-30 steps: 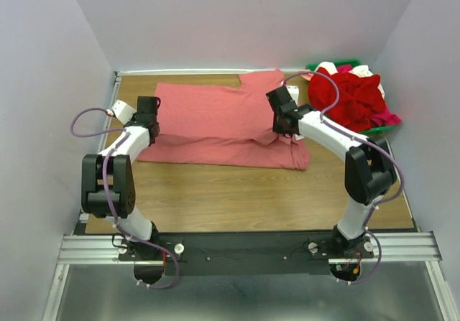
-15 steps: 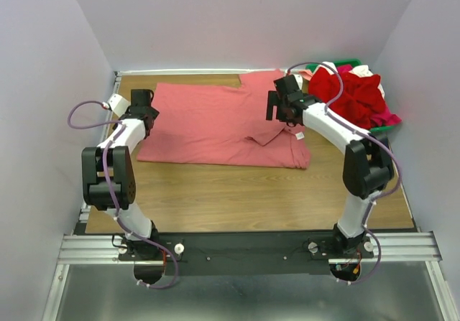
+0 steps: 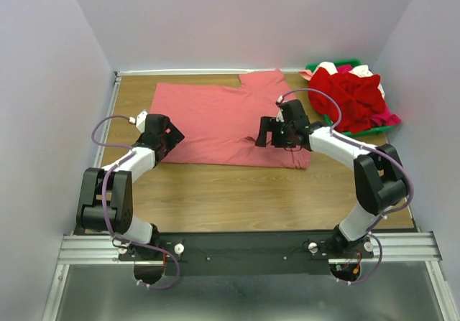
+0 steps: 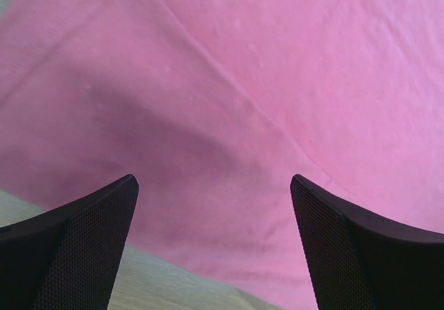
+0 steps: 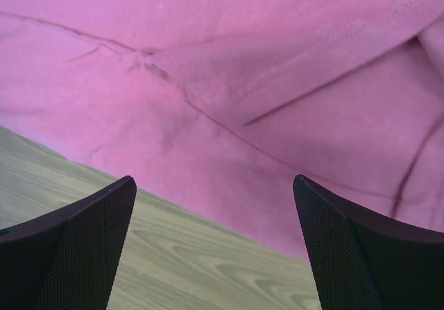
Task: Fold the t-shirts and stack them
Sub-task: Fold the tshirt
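A salmon-pink t-shirt (image 3: 215, 113) lies spread flat across the far half of the wooden table (image 3: 237, 199). My left gripper (image 3: 171, 136) hovers over the shirt's near left corner. Its fingers stand wide open with nothing between them, above pink cloth (image 4: 243, 81) and a strip of table. My right gripper (image 3: 264, 136) is open over the near hem towards the right. In the right wrist view the cloth (image 5: 208, 46) shows a sleeve (image 5: 298, 60) folded onto the body. Other t-shirts, red (image 3: 348, 98), white (image 3: 327, 67) and magenta (image 3: 388, 116), are piled at the back right.
The pile sits in a green tray (image 3: 341, 62) in the back right corner, against the right wall. Purple cables loop over both arms. Bare wood runs from the shirt's near hem to the metal rail (image 3: 244, 248) at the arm bases.
Both grippers have opened and let go of the pink shirt. They have come from its far part towards its near hem, the left moving rightwards and the right leftwards.
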